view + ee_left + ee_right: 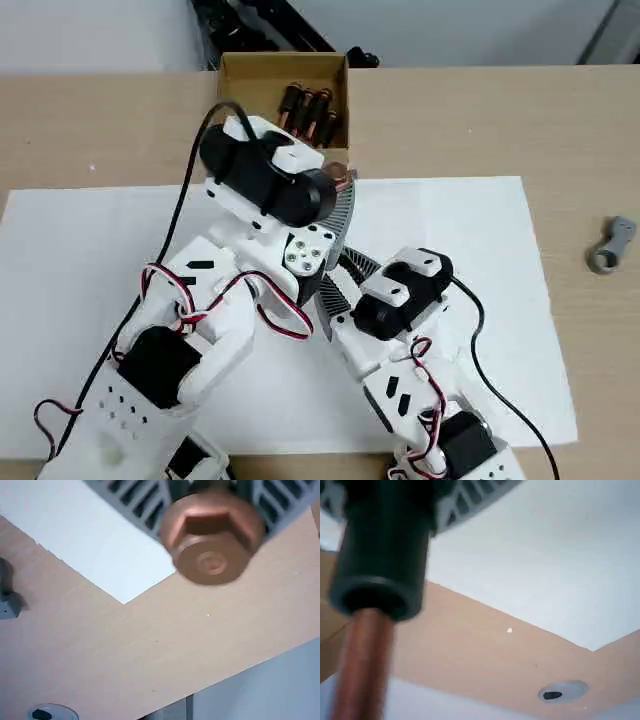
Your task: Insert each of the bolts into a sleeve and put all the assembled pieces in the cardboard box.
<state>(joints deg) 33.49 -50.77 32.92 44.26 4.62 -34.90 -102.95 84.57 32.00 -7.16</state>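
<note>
- Tabletop [90, 130]: light wood finish, matte, evenly lit.
- White sheet [460, 230]: lies flat on the tabletop across its near middle.
- Small grey part [610, 245]: on bare wood off the white sheet's right edge, apart from it.
- Round grommet hole [562, 692]: set in bare wood past a corner of the white sheet.
- Pale surface [90, 35]: beyond the tabletop's far edge.

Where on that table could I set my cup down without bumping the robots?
Free: the white sheet right of the right arm; bare wood beyond it, up to the grey part; the sheet left of the left arm. Crowded: mid-table, before the cardboard box.
</note>
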